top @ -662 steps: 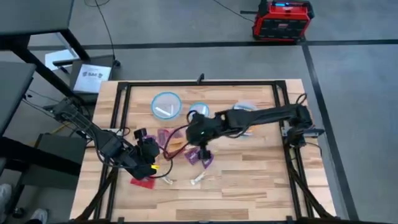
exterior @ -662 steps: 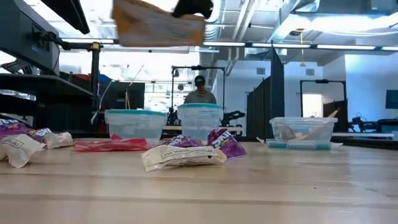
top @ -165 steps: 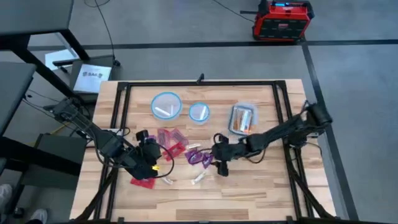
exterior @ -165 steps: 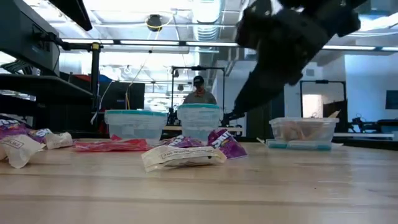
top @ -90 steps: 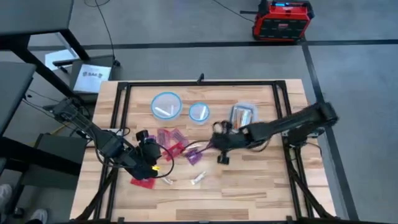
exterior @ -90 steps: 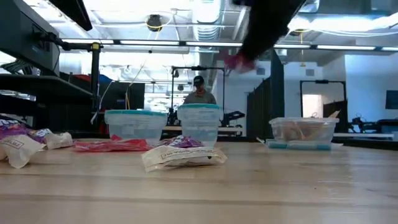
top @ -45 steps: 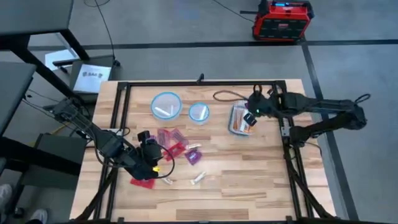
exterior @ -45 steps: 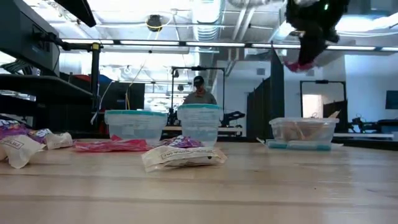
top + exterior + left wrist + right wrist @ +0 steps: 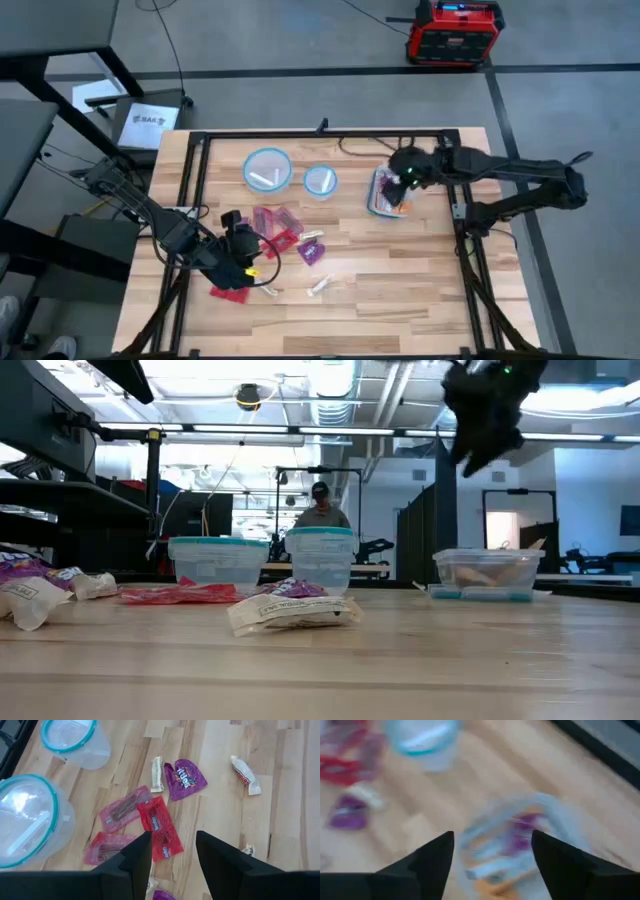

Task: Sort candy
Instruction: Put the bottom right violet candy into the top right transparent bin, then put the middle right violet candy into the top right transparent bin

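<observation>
Treating purple packet as light, crinkly; we'd pinch an edge; right gripper spread, empty, above rectangular container; left gripper spread too.

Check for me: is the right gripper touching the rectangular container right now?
Apart. The low view shows the right gripper hanging well above the rectangular container, with open room background between them.
</observation>
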Robot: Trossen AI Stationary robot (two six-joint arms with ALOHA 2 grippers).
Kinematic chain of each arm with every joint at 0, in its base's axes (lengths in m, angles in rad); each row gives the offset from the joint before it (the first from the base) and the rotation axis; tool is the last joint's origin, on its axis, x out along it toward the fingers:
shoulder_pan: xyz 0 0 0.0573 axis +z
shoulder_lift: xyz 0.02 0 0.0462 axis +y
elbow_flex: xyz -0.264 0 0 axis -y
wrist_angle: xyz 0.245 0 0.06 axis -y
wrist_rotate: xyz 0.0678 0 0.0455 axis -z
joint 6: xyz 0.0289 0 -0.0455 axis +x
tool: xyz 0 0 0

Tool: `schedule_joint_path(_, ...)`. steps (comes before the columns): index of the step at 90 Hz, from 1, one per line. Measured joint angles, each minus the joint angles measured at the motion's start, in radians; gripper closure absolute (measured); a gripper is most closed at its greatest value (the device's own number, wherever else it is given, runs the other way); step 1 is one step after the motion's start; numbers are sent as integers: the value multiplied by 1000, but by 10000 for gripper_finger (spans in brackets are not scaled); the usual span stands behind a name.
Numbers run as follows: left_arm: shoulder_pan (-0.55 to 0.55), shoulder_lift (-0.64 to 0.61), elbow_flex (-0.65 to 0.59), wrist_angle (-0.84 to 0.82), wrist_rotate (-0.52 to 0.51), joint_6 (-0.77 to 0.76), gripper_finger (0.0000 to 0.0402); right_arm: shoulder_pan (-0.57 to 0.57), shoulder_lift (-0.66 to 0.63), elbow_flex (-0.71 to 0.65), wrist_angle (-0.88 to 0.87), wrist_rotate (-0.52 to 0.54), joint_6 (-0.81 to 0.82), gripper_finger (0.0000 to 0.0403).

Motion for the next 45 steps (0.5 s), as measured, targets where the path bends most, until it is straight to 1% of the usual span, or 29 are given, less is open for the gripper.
schedule_joint_path(11, 0, 0, 0, -1, 0, -1, 263, 148, 112, 0, 213, -1, -93, 138)
schedule_joint_path(23, 0, 0, 0, -1, 0, -2, 263, 292, 317, 0, 473, -20, -210, 138)
schedule_joint_path(27, 0, 0, 0, -1, 0, -2, 263, 322, 393, 0, 540, -39, -228, 138)
schedule_joint_path(38, 0, 0, 0, -4, 0, -3, 263, 375, 582, 1, 678, -40, -229, 138)
schedule_joint_path(45, 0, 0, 0, -4, 0, -1, 263, 386, 671, 32, 707, -22, -227, 138)
